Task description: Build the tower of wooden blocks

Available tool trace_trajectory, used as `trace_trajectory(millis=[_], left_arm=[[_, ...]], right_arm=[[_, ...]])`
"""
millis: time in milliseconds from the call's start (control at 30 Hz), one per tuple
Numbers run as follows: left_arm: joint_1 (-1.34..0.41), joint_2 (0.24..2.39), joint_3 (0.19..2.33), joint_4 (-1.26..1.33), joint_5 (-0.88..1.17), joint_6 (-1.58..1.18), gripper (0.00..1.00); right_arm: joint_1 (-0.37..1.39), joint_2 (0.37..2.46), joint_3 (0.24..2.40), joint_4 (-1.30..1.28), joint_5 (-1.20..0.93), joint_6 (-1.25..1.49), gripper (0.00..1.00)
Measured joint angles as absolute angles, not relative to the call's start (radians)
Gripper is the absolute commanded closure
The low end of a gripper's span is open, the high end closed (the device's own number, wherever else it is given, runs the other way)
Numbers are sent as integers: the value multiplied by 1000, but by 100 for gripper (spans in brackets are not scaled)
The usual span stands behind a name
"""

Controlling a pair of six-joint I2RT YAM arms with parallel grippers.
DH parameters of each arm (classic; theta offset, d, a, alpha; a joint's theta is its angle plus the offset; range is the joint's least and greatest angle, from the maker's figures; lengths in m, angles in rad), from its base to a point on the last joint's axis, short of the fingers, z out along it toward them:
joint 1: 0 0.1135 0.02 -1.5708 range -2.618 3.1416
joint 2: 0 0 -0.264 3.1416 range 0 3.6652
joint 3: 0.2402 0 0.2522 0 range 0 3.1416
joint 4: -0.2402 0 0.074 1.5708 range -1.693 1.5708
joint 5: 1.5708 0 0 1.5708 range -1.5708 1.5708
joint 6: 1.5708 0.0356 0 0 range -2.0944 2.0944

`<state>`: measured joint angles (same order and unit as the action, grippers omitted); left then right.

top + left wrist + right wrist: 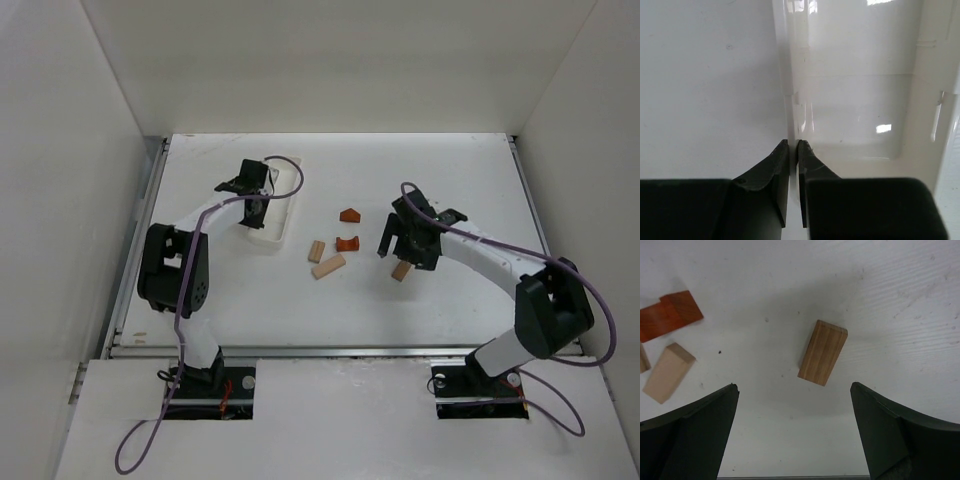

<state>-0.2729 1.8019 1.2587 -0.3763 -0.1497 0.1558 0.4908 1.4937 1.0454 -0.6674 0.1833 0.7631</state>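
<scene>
1. Overhead, you see the white table [450,180] boxed in by plain walls, with both arms reaching in from its near edge
2. Your long white tray [283,215] lies at the left rear, and its glossy floor [855,100] shows on the right in the left wrist view
3. Your left gripper [256,208] hangs over the tray's rim with its jaws nearly closed around the wall; the fingertips [782,150] sit on either side of the tray's wall
4. Your right gripper [793,386] hovers with jaws spread wide over the lone tan block [822,352], which lies flat on the table and touches neither finger
5. Mid-table, your tower parts lie loose and unstacked: the short tan block [316,251] just beside the long tan block [328,266], the near orange-red piece [347,243] behind them, and the rear orange-red piece [349,215] farther back
</scene>
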Motion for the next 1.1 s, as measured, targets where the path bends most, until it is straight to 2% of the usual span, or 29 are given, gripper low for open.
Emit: trace_trajectory(millis=[33,67,100,200,267,367,567,700,833,900,1033,1100], left_arm=[[-273,1796,1250,-373,-147,150,81],[-272,1789,1240,-374,-145,144,69],[-268,1784,1224,-377,-145,145,63],[-266,1764,1176,-388,-145,137,57],[-266,1747,1161,-395,-146,136,50],[-265,1706,1160,-398,-147,137,45],[-266,1592,1190,-401,-146,150,37],[-270,1552,1225,-408,-113,165,36],[-277,1547,1258,-427,-43,176,36],[-283,1547,1269,-444,-1,180,36],[-291,1542,1293,-481,88,198,36],[-293,1533,1306,-495,130,209,36]], right_arm=[[500,1511,1045,-677,184,768,0],[503,1520,1045,-684,186,772,0],[507,1525,1045,-692,188,777,0],[511,1526,1035,-697,195,791,0],[510,1537,1031,-699,198,796,0],[510,1592,1032,-692,203,801,2],[484,1686,1032,-685,202,801,16],[453,1687,1032,-661,203,797,25],[433,1695,1038,-633,200,768,40],[433,1709,1047,-624,192,751,41],[433,1705,1044,-603,154,725,30],[433,1685,1024,-587,134,719,32]])
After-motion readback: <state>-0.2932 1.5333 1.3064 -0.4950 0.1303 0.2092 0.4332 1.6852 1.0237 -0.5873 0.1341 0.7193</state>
